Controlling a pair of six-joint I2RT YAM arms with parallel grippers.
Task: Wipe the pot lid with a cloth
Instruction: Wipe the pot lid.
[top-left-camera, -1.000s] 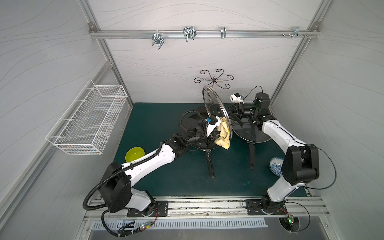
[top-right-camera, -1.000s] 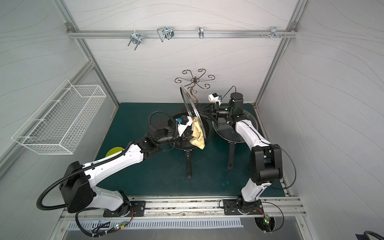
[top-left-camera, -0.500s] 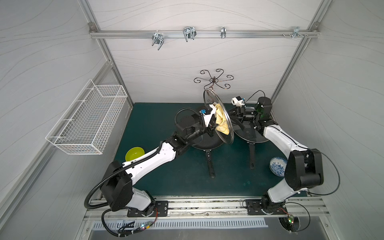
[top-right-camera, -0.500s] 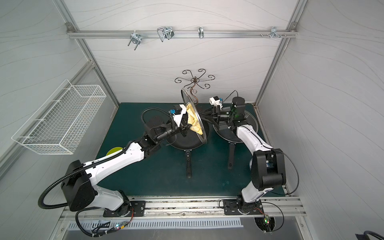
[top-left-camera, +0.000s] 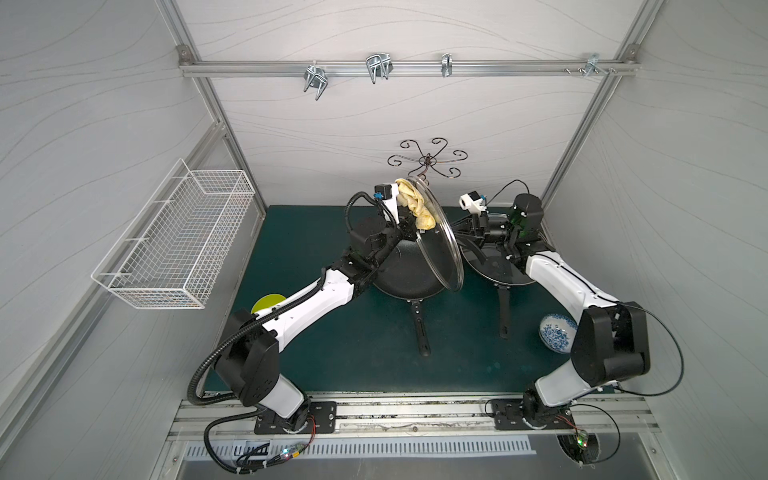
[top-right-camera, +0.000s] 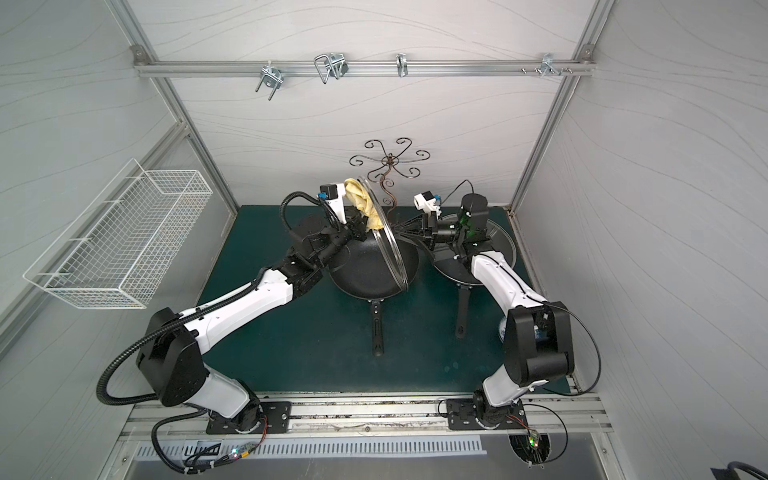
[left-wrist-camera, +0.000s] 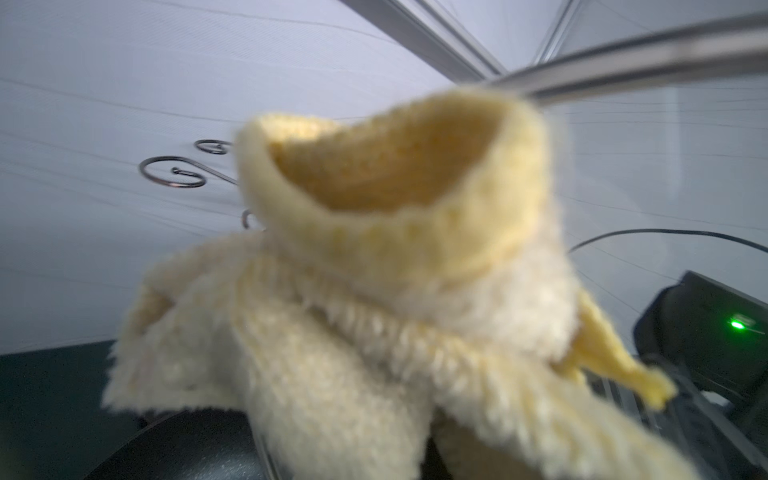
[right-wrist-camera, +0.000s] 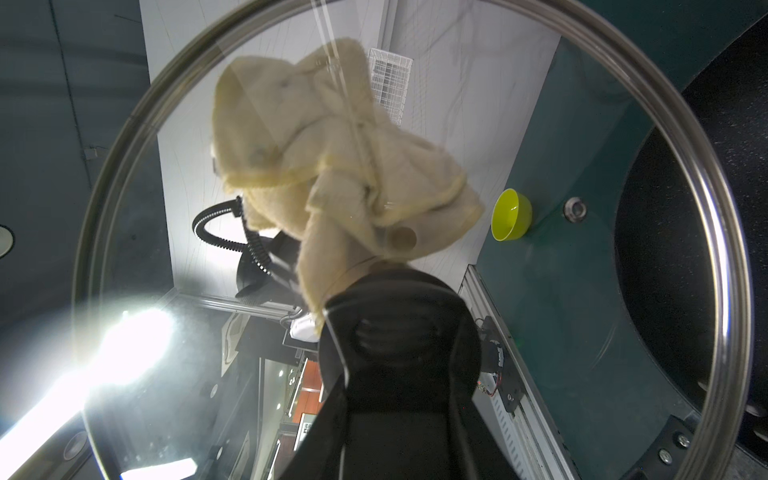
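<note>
The left jaws are clamped on the cloth, which bunches into pale yellow, fuzzy folds and fills most of the left wrist view. The cloth presses against the left face of the pot lid, on its upper, far part, just below the metal rim. The right jaws are closed on the pot lid at its centre from the right side. In the right wrist view their black fingers lie against the glass, and the cloth shows through it with darker smudges. The pot lid is clear glass with a steel rim. It is held on edge and tilted, raised off the table, with its low edge above the right rim of the left frying pan. A second frying pan sits just to the right, under the right arm, and both handles point to the near side. A lime-green bowl stands at the left of the table, partly behind the left arm, and a blue-and-white bowl stands at the near right. A curled metal stand rises at the far edge behind the pot lid, and a white wire basket hangs on the left wall.
</note>
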